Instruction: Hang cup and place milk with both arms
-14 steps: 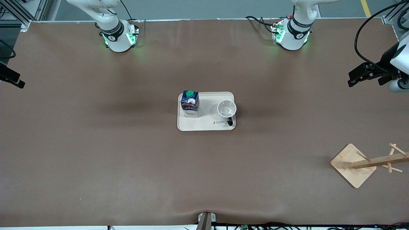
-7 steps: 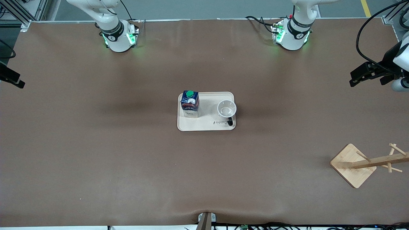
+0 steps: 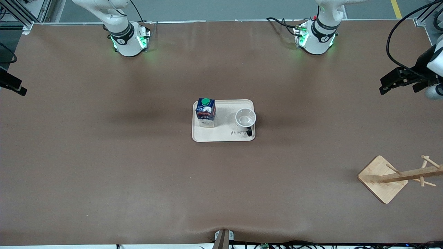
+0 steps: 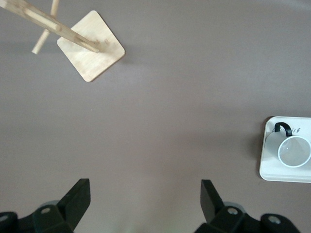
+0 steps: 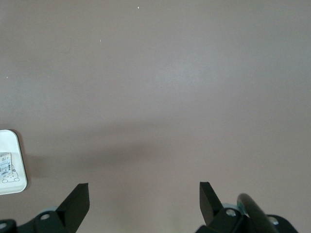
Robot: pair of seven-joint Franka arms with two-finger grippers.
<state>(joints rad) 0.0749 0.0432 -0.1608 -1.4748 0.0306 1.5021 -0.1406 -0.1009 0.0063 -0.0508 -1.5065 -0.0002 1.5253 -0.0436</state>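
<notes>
Nothing is gripped yet, so your first job is the approach. Both the cup [image 3: 245, 118] and the milk [image 3: 205, 112] stand upright on the tray [image 3: 225, 137] at mid-table, the milk toward the right arm's end, the cup toward the left arm's. The left gripper [image 4: 144, 194] hangs over bare table at the left arm's end with its jaws wide and empty; the right gripper [image 5: 143, 194] hangs over bare table at the right arm's end, equally wide and empty.

Take the cup with the left arm, since the rack [image 3: 394, 177] stands at that end, nearer the front camera than the tray. The cup's black loop handle points toward the front camera, so I judge you should pinch the rim or wall and leave the loop free for a peg. Come straight down to avoid nudging the tray.

The cup is smooth, white and round, likely slippery. The milk is a flat-sided carton with a round green cap; squeeze its broad faces gently, as card may dent. The rack is pale wood: a square base, an upright post, thin pegs. The tray is cream, with rounded corners and a low rim.
</notes>
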